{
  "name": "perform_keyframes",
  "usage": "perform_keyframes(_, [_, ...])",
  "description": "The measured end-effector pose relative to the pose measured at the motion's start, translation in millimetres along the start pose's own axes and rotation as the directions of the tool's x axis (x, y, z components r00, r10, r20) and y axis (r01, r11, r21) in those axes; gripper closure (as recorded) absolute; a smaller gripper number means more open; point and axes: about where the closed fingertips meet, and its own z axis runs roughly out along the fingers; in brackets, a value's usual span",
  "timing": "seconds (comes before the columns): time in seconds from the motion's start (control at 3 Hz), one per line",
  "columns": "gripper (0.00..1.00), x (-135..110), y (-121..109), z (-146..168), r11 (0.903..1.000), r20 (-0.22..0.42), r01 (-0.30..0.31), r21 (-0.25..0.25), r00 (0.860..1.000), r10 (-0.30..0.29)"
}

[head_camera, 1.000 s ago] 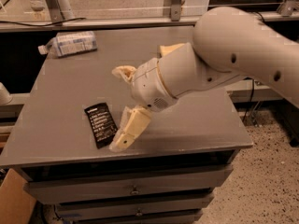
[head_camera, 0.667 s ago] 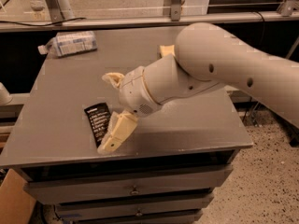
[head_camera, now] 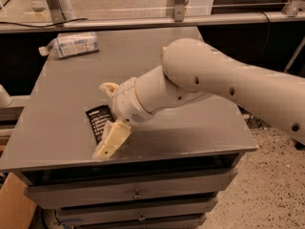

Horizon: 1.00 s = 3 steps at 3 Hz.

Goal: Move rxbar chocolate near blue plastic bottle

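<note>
- I'm in what looks like a lab or workshop. My bench is a grey metal cabinet (head_camera: 143, 56) with drawers (head_camera: 133, 194).
- Bare metal frame posts (head_camera: 180, 1) stand behind it, over a speckled hard floor (head_camera: 271, 175).
- My gripper (head_camera: 101, 120) hangs over the cabinet's front-left top, fingers (head_camera: 113, 136) spread apart.

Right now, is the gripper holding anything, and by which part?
Nothing is held. The gripper hangs near the table's front edge, its fingers open either side of the black snack bar, which lies flat.
</note>
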Motion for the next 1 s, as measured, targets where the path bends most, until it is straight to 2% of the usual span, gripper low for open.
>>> perform_keyframes(0.33, [0.0, 12.8, 1.1, 4.7, 0.9997, -0.013, -0.024, 0.003, 1.0, 0.024])
perform_keyframes(0.67, [0.18, 20.3, 4.9, 9.8, 0.9994, -0.025, -0.033, -0.007, 0.999, 0.032])
perform_keyframes(1.0, [0.41, 21.7, 8.7, 12.9, 0.9993, -0.028, -0.031, -0.022, 0.999, 0.03])
